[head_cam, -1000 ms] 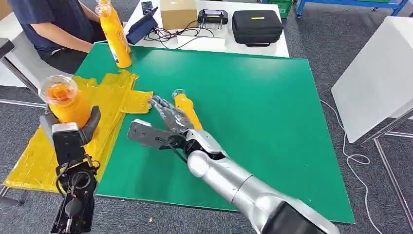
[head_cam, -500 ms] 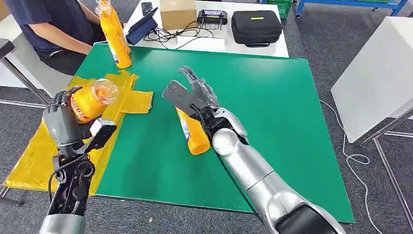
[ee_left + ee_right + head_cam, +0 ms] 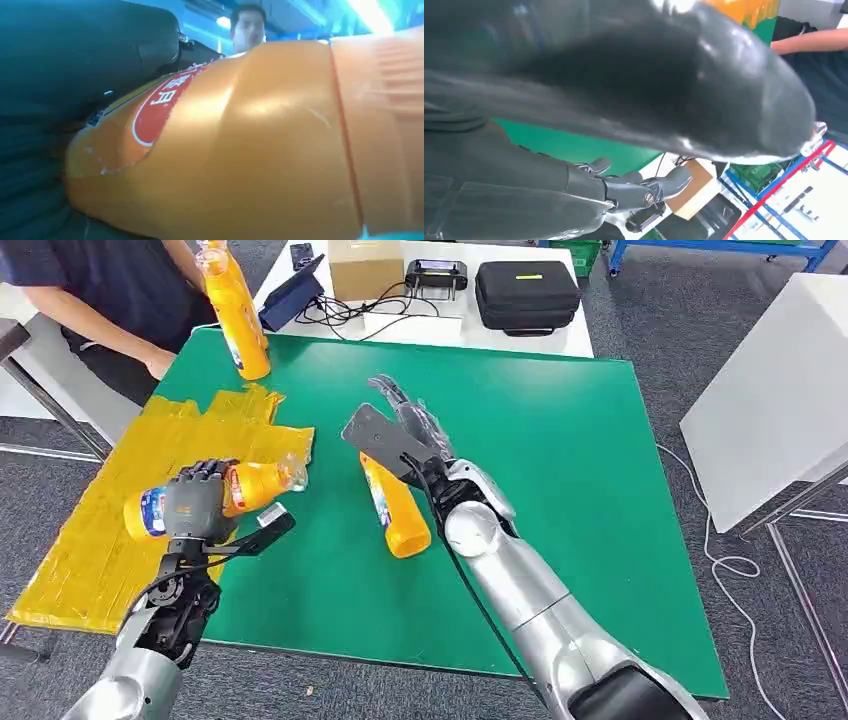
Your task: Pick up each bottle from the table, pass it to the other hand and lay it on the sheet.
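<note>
Orange bottle, held [image 3: 235, 492]: left hand [image 3: 198, 508] gripped it round the middle, bottle tipped near horizontal, cap end toward 3 o'clock, base toward 9; it sat over the yellow sheet's [image 3: 90, 550] edge nearest the green mat [image 3: 560, 490], cannot tell if it touched the sheet
Left wrist close-up: same bottle [image 3: 240, 145] with a red oval label; dark fingers [image 3: 75, 55] wrapped over it
Right hand [image 3: 400, 430]: released, fingers spread and raised above the mat near table centre, holding nothing; thumb [image 3: 644, 195] and fingers apart in the right wrist view too
Orange bottle, lying [image 3: 395, 508]: flat on the green mat just under and at 6 o'clock from the right hand, not gripped; well apart from the sheet
Orange bottle, upright [image 3: 236, 310]: stood at the mat's 11 o'clock corner, just beyond the sheet's far end; a person's hand to its left
Yellow sheet: crumpled plastic over the 9 o'clock side of the table, hanging past the edge
Person [image 3: 110, 290]: dark top, seated at 11 o'clock
White table beyond [image 3: 520, 338], 12 o'clock: cardboard box [image 3: 365, 268], black case [image 3: 527, 295], black device [image 3: 436, 276], cables [image 3: 345, 310]
</note>
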Available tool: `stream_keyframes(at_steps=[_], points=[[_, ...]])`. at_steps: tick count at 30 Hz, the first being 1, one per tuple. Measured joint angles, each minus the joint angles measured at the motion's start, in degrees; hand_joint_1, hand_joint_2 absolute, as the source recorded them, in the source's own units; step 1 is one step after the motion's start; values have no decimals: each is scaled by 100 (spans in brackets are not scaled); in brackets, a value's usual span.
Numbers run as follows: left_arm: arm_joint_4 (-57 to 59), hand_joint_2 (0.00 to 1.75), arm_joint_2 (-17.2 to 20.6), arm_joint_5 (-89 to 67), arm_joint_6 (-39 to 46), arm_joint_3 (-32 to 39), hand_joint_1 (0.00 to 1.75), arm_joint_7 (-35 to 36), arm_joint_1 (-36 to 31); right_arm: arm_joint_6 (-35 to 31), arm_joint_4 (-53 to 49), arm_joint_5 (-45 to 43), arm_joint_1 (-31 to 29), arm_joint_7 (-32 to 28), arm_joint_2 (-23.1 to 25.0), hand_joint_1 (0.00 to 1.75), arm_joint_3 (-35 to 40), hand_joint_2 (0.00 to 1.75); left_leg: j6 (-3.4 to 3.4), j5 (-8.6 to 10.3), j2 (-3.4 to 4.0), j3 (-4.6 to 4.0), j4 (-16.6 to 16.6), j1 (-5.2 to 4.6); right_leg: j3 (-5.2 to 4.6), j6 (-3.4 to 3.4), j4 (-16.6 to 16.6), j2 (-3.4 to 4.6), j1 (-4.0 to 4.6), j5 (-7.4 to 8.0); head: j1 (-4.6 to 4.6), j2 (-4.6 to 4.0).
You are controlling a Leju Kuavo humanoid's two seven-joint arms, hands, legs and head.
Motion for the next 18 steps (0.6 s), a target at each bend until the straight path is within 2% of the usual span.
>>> stream_keyframes(at_steps=[3, 8, 16, 17, 18], points=[[331, 175, 171, 213, 4, -415, 175, 285, -11, 9, -26, -55, 14, 0, -22, 0, 13, 0, 0, 0, 3, 0, 0, 0, 0, 0, 0, 2, 1, 0, 0, 2], [652, 175, 341, 248, 7, -790, 175, 346, -26, 11, -53, -68, 24, 0, -37, 0, 33, 0, 0, 1, -1, 0, 0, 0, 1, 0, 0, 1, 0, 0, 0, 0], [877, 175, 411, 248, 7, -945, 175, 362, -68, 24, -55, -72, 45, 0, -37, 0, 42, 0, 0, 0, 0, -1, 0, 0, 0, 0, 0, 0, 0, 0, 0, 2], [901, 175, 413, 248, 7, -950, 3, 362, -75, 24, -55, -72, 45, 0, -37, 0, 42, 0, 0, 0, 0, -1, 0, 0, 0, 0, 0, 1, 0, 0, 0, 0], [912, 175, 416, 248, 7, -956, 0, 362, -78, 24, -55, -72, 45, 0, -37, 0, 44, 0, 0, 0, 0, -1, 0, 0, 0, 0, 0, 0, 0, 0, 0, 0]])
